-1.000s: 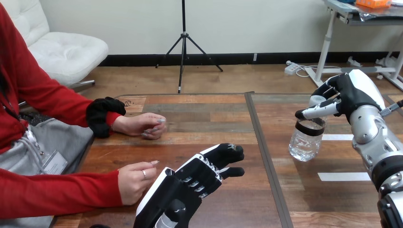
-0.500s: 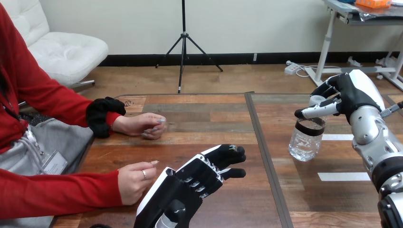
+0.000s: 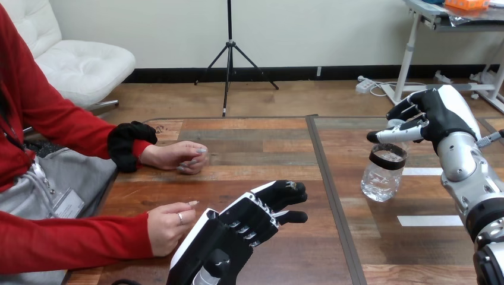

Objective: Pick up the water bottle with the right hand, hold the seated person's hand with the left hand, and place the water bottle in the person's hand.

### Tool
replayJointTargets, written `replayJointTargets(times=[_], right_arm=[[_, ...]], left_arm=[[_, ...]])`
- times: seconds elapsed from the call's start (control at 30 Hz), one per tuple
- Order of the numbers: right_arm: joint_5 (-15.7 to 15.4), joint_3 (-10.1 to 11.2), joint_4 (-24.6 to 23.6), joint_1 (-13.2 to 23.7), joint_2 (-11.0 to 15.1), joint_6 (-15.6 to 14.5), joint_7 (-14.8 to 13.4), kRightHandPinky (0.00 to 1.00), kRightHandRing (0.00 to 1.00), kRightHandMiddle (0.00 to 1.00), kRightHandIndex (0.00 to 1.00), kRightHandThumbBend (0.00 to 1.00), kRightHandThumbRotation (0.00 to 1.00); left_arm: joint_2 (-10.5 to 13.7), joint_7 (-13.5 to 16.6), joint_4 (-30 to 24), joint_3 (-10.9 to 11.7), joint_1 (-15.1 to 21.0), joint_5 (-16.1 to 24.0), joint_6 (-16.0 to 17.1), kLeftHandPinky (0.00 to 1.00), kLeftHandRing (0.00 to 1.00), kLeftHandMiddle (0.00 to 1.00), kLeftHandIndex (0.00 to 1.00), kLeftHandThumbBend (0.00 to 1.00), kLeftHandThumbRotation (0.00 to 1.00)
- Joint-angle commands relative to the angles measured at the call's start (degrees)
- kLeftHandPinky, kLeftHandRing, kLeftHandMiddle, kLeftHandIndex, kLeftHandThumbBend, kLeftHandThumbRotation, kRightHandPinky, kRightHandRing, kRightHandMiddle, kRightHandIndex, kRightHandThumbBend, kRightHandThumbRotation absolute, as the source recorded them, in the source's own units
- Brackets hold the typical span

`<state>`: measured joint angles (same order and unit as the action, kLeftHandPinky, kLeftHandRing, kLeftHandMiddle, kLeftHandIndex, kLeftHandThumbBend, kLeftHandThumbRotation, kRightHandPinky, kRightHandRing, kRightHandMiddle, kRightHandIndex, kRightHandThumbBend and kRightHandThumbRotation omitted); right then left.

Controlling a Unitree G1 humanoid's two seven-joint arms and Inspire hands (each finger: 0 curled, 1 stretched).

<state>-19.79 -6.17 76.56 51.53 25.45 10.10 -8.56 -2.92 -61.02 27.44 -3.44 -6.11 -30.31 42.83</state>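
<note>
Across wooden table (image 3: 267, 142), person's two hands rest at view's left: far hand (image 3: 178, 156), near hand (image 3: 169, 222), both empty. Left hand (image 3: 238, 228) over table just beside near hand, contact unclear, fingers relaxed, grasping nothing. Right hand (image 3: 437, 116) at table's right side, fingers at top of water bottle (image 3: 382, 175), not yet closed on it. Water bottle upright below it, well apart from person; whether base clears table, cannot tell. Judgement: grasp not yet made, pickup not begun; holding person's hand and handover both left.
</note>
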Motion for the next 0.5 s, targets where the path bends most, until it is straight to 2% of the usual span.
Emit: replayJointTargets(times=[0.0,0.47], right_arm=[[1.62,1.17,-3.33,0.26,0.18,2.66,0.29,0.37,0.44,0.48,0.49,0.84,0.00],[5.22,2.68,-7.05,-2.14,-1.22,6.66,1.81,0.31,0.37,0.43,0.49,0.83,0.00]], left_arm=[[-2.55,-0.07,0.51,0.37,3.88,-0.80,0.37,0.79,0.88,0.86,0.81,1.00,0.81],[-2.22,-0.30,1.21,0.54,4.67,-0.51,0.90,0.78,0.87,0.87,0.81,1.00,0.82]])
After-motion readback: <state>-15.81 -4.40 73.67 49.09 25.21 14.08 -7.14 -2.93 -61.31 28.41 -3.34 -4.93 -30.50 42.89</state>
